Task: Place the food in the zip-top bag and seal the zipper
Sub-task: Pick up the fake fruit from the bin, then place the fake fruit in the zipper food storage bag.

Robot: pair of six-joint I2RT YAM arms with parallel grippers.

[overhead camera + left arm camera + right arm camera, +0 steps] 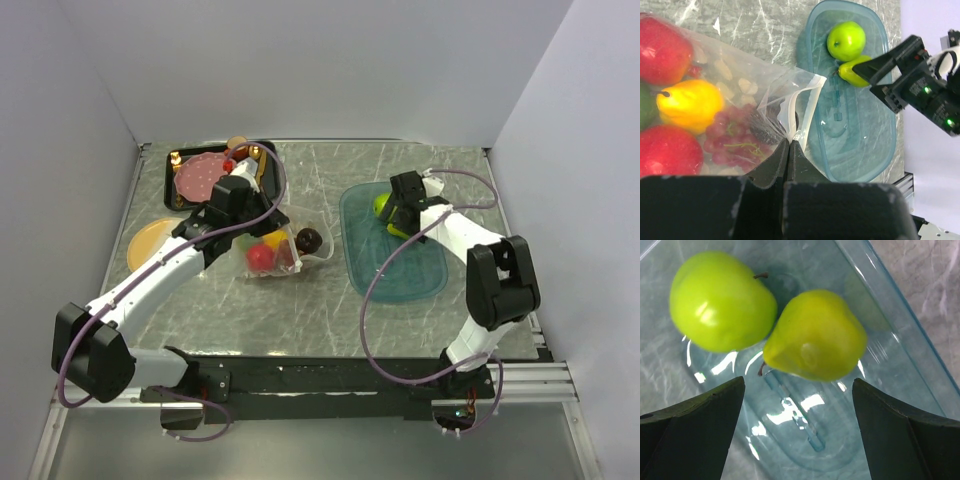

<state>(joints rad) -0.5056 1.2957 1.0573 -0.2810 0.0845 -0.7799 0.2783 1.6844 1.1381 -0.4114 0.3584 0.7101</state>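
Left gripper [791, 150] is pinched shut on the zip-top bag [740, 80] mouth by the white zipper [790, 112], which is unsealed. The crinkly clear film on the counter [300, 310] already holds a red ball [662, 50], a yellow-orange fruit [690, 102] and a grape bunch [730, 135]. Right gripper [799, 430] is spread wide over a glossy green apple [720, 300] and pear [815, 335] in the smooth teal tray [900, 305]; both still need bagging.

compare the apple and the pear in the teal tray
The apple is round and bright green; the pear tapers toward its stem and looks yellower. The apple lies nearer the far end of the teal tray, the pear further in. Both are glossy and lie side by side in it.
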